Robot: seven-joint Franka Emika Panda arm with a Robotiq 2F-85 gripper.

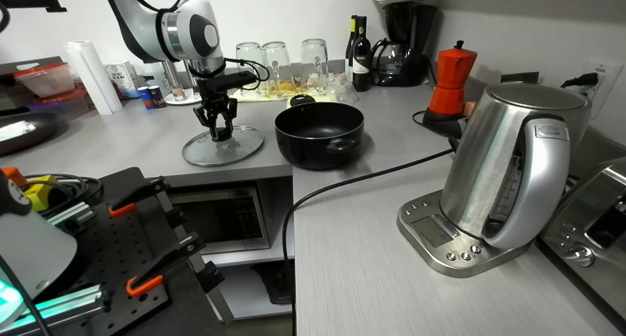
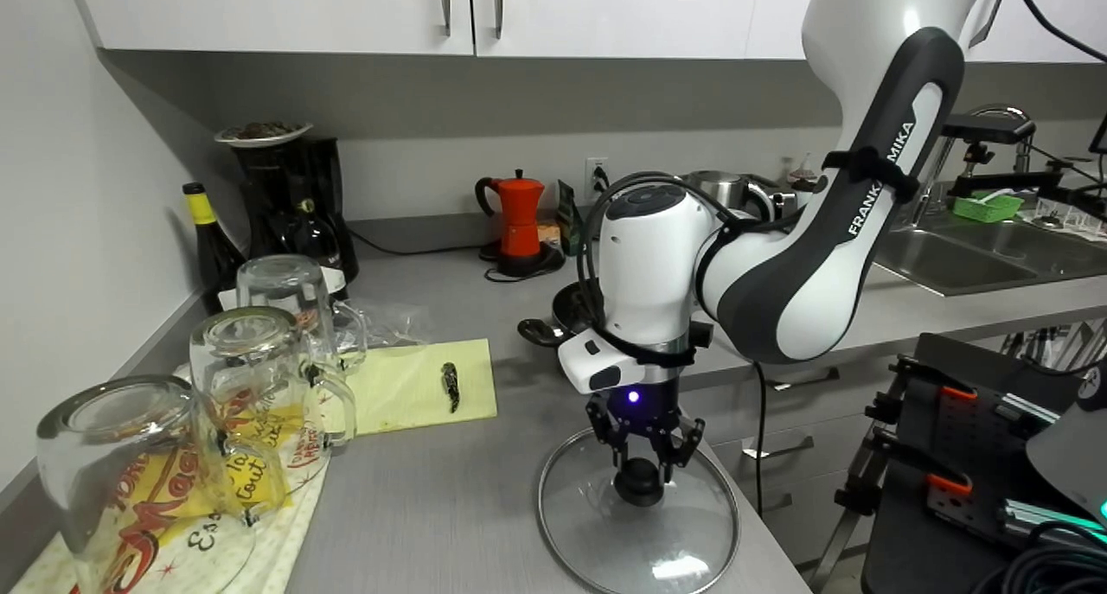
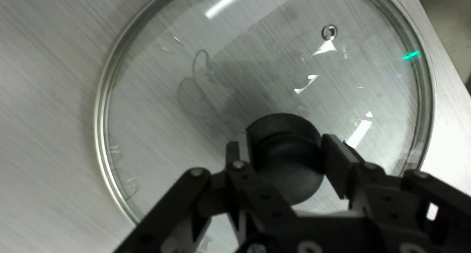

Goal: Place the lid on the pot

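The clear glass lid (image 1: 200, 151) lies flat on the counter near its front edge, left of the pot in this exterior view. The lid also shows in an exterior view (image 2: 597, 533) and fills most of the wrist view (image 3: 165, 116). My gripper (image 1: 222, 128) points down over the lid's centre. In the wrist view its fingers (image 3: 285, 153) sit against both sides of the dark knob (image 3: 290, 183), shut on it. The black pot (image 1: 313, 150) stands open beside the lid at the counter corner, with a small gap between them. In an exterior view the pot (image 2: 569, 307) is mostly hidden behind the arm.
Glass mugs (image 1: 279, 67) stand on a cloth behind the lid and pot. A black cable (image 1: 371, 174) crosses the counter by the pot. The steel kettle (image 1: 489, 165), red moka pot (image 1: 452, 77), coffee maker (image 1: 406, 42) and wine bottles (image 1: 361, 57) stand farther off.
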